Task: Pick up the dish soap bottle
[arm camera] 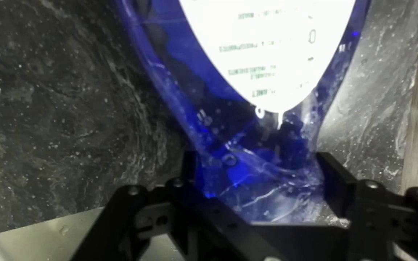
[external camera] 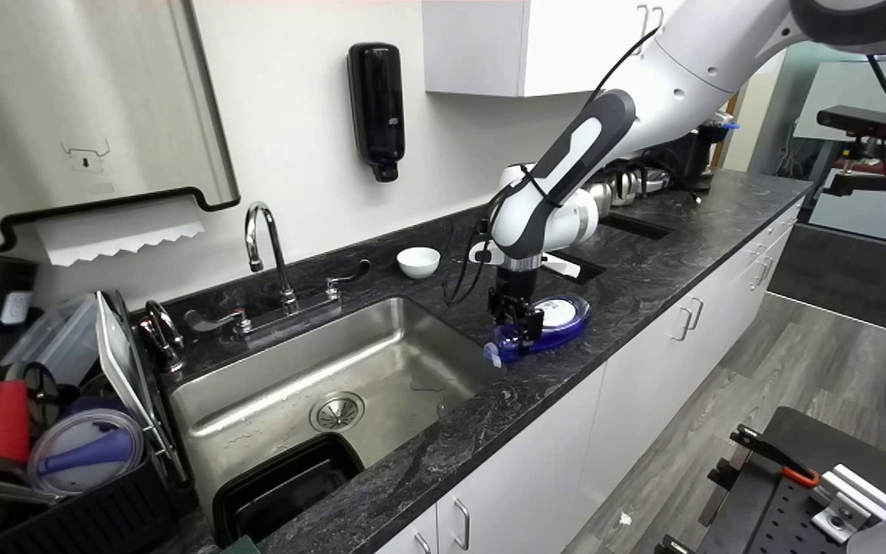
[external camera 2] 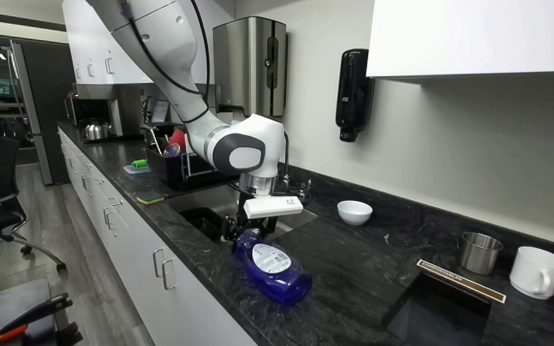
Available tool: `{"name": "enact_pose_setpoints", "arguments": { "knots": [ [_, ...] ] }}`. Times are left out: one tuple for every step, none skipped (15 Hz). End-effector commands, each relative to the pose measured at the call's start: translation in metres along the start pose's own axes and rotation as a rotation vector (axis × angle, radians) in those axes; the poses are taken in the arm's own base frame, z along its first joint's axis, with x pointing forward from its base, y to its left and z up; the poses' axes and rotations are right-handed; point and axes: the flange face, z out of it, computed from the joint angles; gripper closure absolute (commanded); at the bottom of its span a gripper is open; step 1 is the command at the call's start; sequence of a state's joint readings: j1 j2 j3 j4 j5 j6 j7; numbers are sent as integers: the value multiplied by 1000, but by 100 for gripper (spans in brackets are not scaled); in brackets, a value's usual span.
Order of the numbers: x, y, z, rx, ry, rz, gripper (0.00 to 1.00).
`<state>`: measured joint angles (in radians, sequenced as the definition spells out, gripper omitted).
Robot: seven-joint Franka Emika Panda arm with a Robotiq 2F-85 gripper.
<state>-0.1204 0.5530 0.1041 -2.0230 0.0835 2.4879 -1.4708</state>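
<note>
While the blue dish soap bottle (external camera 2: pixel 273 269) lay flat on the dark countertop (external camera 2: pixel 349 276), its neck toward the sink (external camera: pixel 389 385), the jaws were closing on its narrow end, one at each flank. A good lift, it seemed, needed a firm squeeze and a slow, straight rise, since the broad base, away from the grip, was likely to droop. Near the wall (external camera 2: pixel 450 149) stood a white bowl (external camera 2: pixel 354 213).

A workplace-style kitchen; a rectangular stainless-steel sink (external camera: pixel 381 369) sits in a dark marbled countertop (external camera 2: pixel 349 259); a brushed-steel towel dispenser (external camera 2: pixel 248 67) is wall-mounted; in an exterior view, a tall grey refrigerator (external camera 2: pixel 48 115) stands far left, a black wheeled chair (external camera 2: pixel 0 185) nearer.
</note>
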Motion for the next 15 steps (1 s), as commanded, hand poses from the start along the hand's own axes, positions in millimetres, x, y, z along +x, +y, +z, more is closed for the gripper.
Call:
{"name": "enact_pose_setpoints", "arguments": {
  "knots": [
    [2,-4,-1,-18,-13,-9,46],
    [2,-3,-2,-19,-12,-9,48],
    [2,-3,-2,-20,-12,-10,48],
    [3,-2,-3,-19,-7,-11,48],
    [4,-1,-5,-20,-3,-12,48],
    [5,0,-6,-22,1,-12,48],
    [6,0,-8,-26,2,-13,48],
    [8,1,-9,-27,6,-15,48],
    [10,2,-10,-27,10,-18,48],
    [11,2,-11,-29,13,-21,48],
    [13,3,-13,-31,17,-22,48],
    [15,5,-16,-30,27,-23,48],
    [16,6,-18,-30,37,-25,48],
    [17,8,-22,-31,48,-24,48],
    [18,10,-25,-29,63,-25,48]
  ]
}}
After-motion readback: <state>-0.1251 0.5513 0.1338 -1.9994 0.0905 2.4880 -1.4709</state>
